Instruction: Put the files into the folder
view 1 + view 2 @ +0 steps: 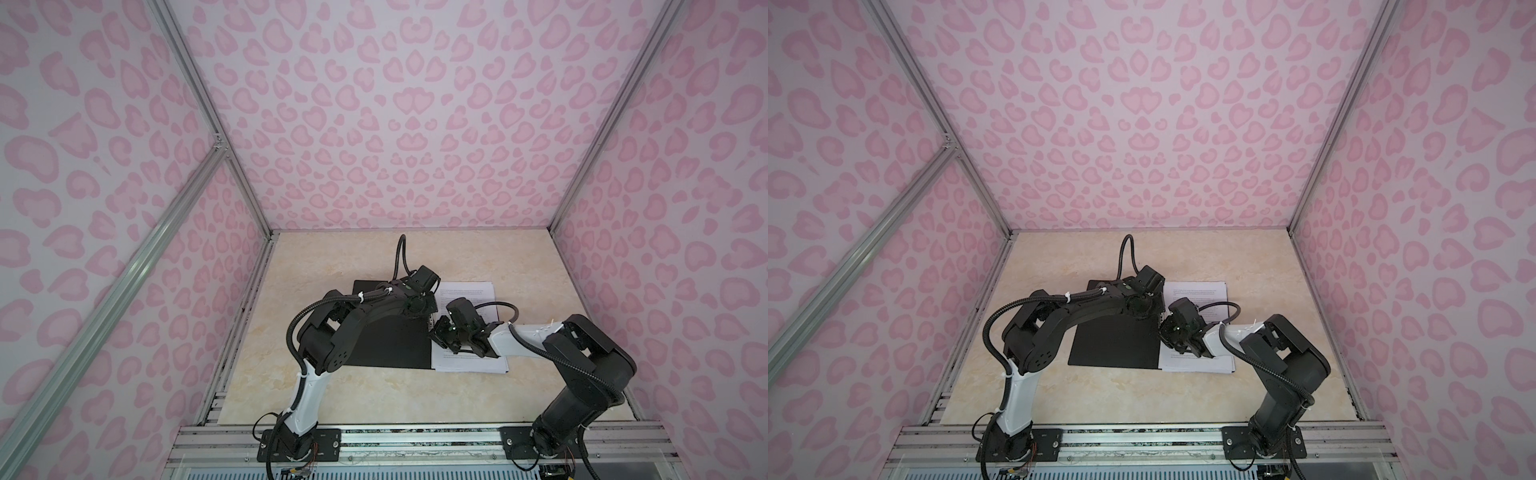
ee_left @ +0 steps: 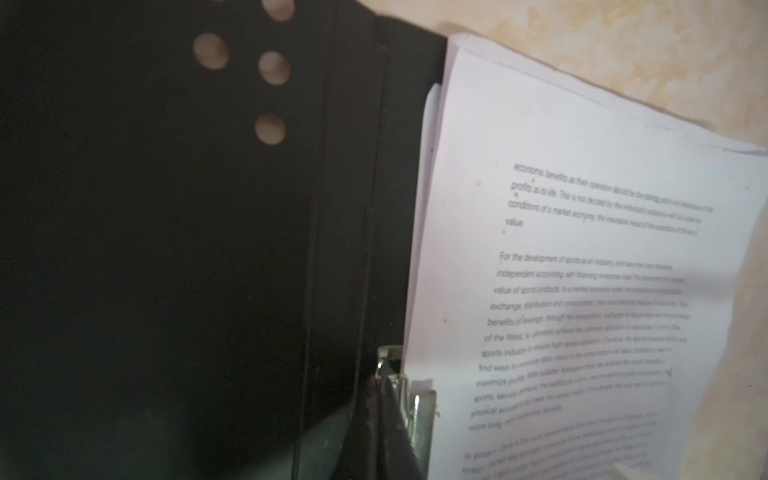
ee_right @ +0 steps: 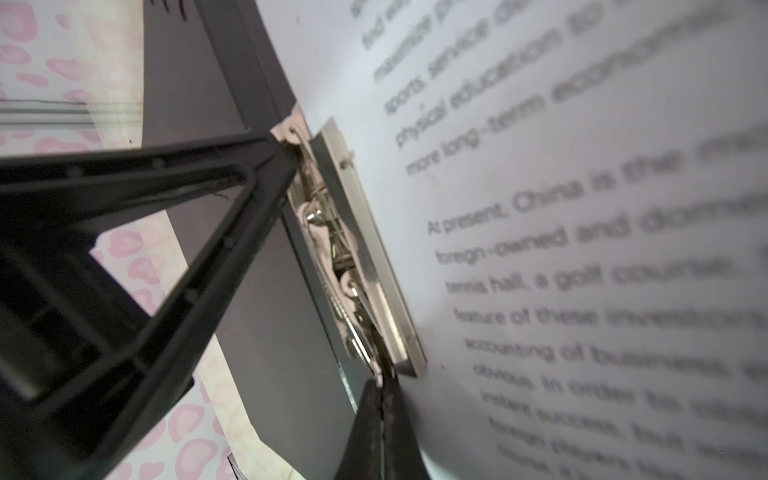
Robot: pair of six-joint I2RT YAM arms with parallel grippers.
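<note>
Folder [image 1: 386,345] lies open on table [image 1: 374,399], black inside up. Files [image 1: 469,291] stacked just right of spine, left edge at metal clip [image 3: 365,266]. Left gripper [image 2: 384,382] pinched tight, tips at clip's far end. Right gripper [image 3: 380,384] pinched tight, tips touching clip's near end.

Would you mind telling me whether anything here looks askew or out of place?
Yes: the files on the open folder are not squared up. Lower sheets peek past the top sheet along the spine side and far edge, so the stack looks slightly fanned.
</note>
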